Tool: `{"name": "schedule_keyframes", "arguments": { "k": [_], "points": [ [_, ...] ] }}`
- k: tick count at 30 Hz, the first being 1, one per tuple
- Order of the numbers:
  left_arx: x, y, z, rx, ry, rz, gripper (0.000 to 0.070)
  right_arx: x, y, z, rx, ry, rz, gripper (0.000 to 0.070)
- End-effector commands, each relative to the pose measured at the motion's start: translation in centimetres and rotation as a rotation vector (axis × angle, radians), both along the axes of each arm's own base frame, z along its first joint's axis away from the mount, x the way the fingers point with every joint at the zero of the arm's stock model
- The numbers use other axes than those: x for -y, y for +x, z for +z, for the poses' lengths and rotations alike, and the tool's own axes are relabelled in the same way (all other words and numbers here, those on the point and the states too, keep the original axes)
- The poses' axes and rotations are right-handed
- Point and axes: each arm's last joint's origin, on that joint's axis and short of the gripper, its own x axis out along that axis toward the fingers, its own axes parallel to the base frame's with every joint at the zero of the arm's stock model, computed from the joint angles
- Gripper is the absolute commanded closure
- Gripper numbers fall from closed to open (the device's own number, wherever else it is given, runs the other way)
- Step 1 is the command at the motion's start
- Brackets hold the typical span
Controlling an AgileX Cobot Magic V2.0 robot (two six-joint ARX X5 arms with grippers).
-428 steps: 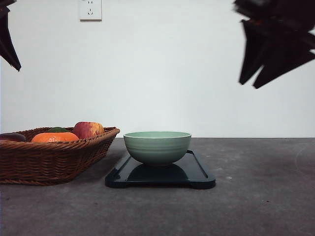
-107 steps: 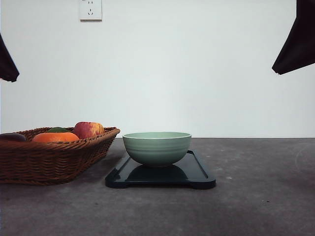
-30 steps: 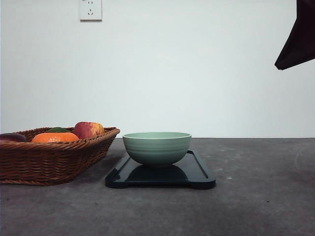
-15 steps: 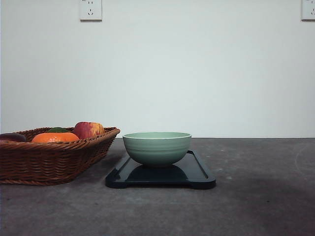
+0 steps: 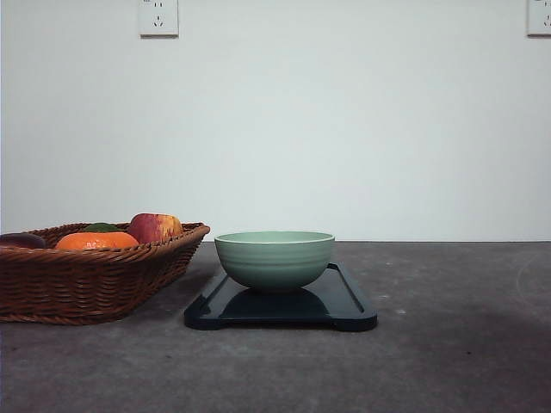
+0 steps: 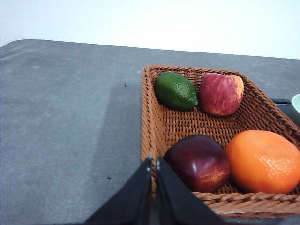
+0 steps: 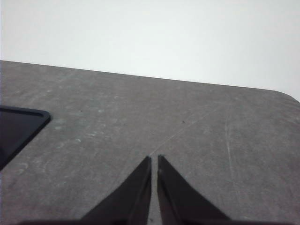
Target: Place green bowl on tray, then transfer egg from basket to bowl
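Resting on the tray [image 5: 349,303], the green bowl [image 5: 275,257]; both arms' jaws pressed together, empty.

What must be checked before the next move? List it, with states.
1. Green bowl seated on tray: ok.
2. Egg located in basket: cannot tell; lime, apple, dark red fruit, orange seen.
3. Bowl interior free: cannot tell, hidden by its wall.
4. Left gripper open for grasp: not ok, shut near basket rim.
5. Right gripper out of the way: ok, shut above table.
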Motion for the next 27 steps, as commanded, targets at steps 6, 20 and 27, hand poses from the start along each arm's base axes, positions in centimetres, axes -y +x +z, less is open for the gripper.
{"name": "schedule_keyframes", "arguments": {
  "k": [6, 20, 27],
  "points": [
    [0.00, 0.07, -0.70, -0.025, -0.002, 0.000, 0.0700, 0.02, 0.03, -0.10, 0.000, 0.016, -0.004, 0.0684],
    [0.00, 0.07, -0.70, -0.025, -0.002, 0.000, 0.0700, 0.02, 0.03, -0.09, 0.000, 0.016, -0.004, 0.0684],
    [0.00, 0.07, -0.70, -0.025, -0.002, 0.000, 0.0700, 0.02, 0.03, -0.09, 0.000, 0.016, -0.004, 0.0684]
  ]
}}
